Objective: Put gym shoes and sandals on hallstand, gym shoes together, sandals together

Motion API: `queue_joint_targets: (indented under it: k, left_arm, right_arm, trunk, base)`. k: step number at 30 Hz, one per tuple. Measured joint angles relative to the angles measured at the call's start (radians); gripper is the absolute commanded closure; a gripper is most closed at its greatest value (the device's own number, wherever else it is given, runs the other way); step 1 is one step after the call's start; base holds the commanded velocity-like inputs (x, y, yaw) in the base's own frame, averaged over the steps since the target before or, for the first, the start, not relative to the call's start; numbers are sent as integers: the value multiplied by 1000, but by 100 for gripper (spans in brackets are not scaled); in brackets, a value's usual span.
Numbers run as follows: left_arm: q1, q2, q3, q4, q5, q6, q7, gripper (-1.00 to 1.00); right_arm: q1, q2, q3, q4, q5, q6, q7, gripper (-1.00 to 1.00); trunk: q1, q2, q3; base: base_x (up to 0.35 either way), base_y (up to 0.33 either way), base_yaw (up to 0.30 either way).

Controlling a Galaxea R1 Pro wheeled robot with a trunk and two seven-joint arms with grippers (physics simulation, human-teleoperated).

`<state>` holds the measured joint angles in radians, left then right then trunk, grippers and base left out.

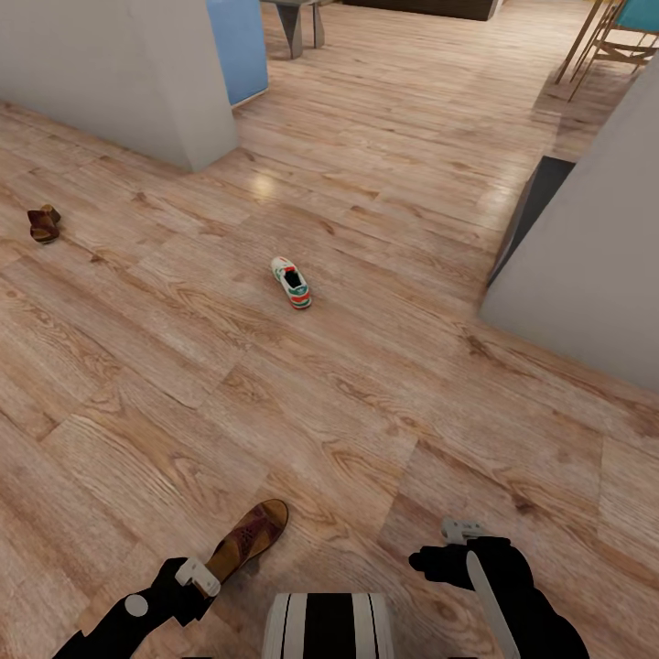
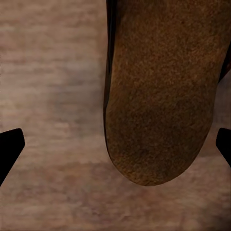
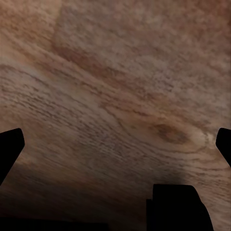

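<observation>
One brown sandal (image 1: 247,540) lies on the corridor floor (image 1: 366,384) right by my left gripper (image 1: 197,577). In the left wrist view its tan insole (image 2: 159,96) lies ahead of the open left gripper (image 2: 115,147), whose fingertips (image 2: 9,149) stand wide apart and clear of it. A second sandal (image 1: 43,223) lies far off at the left. A white gym shoe (image 1: 291,282) with green stripes rests mid-floor. My right gripper (image 1: 462,531) hangs open (image 3: 115,147) over bare planks. The hallstand is out of view.
A grey wall corner (image 1: 165,82) and a blue panel (image 1: 238,46) stand at the back left. Another grey wall (image 1: 595,265) with a dark panel (image 1: 535,210) closes the right side. Chairs (image 1: 622,37) are far right. My base (image 1: 329,627) shows below.
</observation>
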<state>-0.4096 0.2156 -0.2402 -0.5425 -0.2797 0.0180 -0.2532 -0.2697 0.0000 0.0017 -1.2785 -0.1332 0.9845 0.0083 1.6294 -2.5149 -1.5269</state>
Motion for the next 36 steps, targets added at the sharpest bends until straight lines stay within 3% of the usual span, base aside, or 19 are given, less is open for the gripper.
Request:
queue_joint_targets:
  k: [9,15,28,36]
  left_arm:
    - [0,-1,0,0,0,0,0,-100]
    - [0,-3,0,0,0,0,0,-100]
    - [0,-3,0,0,0,0,0,-100]
    - [0,-3,0,-1,0,0,0,-100]
  right_arm:
    - [0,0,0,0,1,0,0,-100]
    - [0,0,0,0,0,0,0,-100]
    - [0,0,0,0,0,0,0,-100]
    - [0,0,0,0,0,0,0,-100]
  trunk:
    - [0,0,-2]
    - [3,-1,-32]
    - [3,-1,-37]
    - [5,-3,-69]
  base:
    - [0,0,0]
    - [0,0,0]
    - [0,0,0]
    - [0,0,0]
